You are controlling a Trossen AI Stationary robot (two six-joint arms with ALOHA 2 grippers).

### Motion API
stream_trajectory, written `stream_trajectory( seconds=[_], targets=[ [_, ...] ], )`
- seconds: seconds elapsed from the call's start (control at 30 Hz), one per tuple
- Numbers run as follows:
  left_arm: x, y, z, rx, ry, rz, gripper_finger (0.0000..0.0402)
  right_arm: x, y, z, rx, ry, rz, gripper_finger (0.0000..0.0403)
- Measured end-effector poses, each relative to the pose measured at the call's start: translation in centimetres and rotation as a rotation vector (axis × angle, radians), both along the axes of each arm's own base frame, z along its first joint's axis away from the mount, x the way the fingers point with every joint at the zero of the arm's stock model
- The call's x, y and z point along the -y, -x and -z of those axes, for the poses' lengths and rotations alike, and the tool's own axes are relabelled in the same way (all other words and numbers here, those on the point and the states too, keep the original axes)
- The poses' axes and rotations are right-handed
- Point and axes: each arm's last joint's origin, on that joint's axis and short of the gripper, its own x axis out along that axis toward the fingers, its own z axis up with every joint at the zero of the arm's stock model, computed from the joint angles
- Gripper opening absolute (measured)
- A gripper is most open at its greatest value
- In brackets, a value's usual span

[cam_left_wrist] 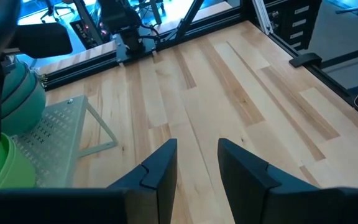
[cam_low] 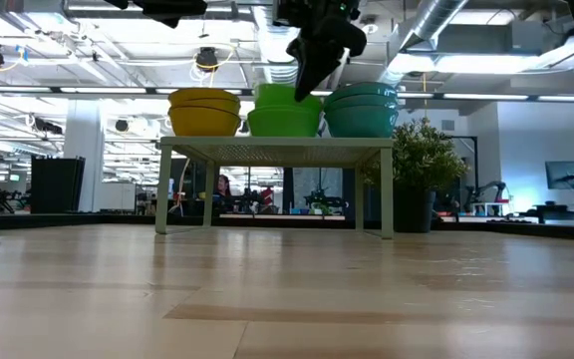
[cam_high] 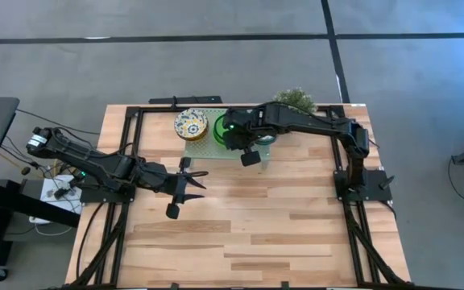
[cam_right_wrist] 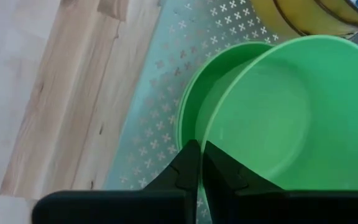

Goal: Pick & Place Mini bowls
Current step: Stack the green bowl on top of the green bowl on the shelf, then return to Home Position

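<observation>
A pale green perforated rack (cam_low: 277,145) carries three stacks of mini bowls: yellow-blue floral (cam_high: 190,123), plain green (cam_low: 285,120) and teal (cam_low: 362,108). My right gripper (cam_right_wrist: 201,163) reaches over the rack from the table's right and is shut on the top green bowl (cam_right_wrist: 291,112). In the low view it comes down onto the green stack (cam_low: 307,75). My left gripper (cam_high: 185,184) hovers open over bare wood left of the table's centre, nearer than the rack. Its fingers (cam_left_wrist: 160,171) hold nothing. My right gripper pinches the rim (cam_right_wrist: 209,140) of the top green bowl, with one finger inside the bowl and one outside. The fingers come from above, slanting down. The bowl sits askew over the green bowl beneath (cam_right_wrist: 188,109); whether it is clear of that bowl I cannot tell.
A small potted plant (cam_high: 295,98) stands at the far edge behind the right arm. Black frame rails (cam_high: 131,121) run along the table's sides. Bare wood (cam_high: 256,217) stretches across the near half of the table.
</observation>
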Motion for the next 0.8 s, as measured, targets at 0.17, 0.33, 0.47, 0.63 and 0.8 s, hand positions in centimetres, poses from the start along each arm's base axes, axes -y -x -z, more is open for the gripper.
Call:
stream_trajectory(
  seconds=[0.17, 0.33, 0.47, 0.63, 0.8],
  targets=[
    [0.0, 0.0, 0.0, 0.001, 0.0, 0.0, 0.0117, 0.0, 0.0, 0.0, 0.007, -0.012, 0.031, 0.0035],
    [0.0, 0.0, 0.0, 0.0, 0.0, 0.0, 0.0117, 0.0, -0.1, 0.0, 0.017, -0.01, 0.029, 0.0075],
    [0.0, 0.0, 0.0, 0.001, 0.0, 0.0, 0.0117, -0.7, -0.3, -0.6, 0.041, 0.026, 0.026, 0.0097],
    [-0.2, -0.1, -0.1, 0.019, -0.028, -0.074, 0.0117, -3.1, 0.1, -3.9, 0.078, 0.152, 0.034, 0.0109],
    [-0.6, 0.0, -0.3, 0.043, -0.033, -0.2, 0.0117, -6.3, 2.2, -8.1, 0.092, 0.28, 0.065, 0.0106]
  ],
)
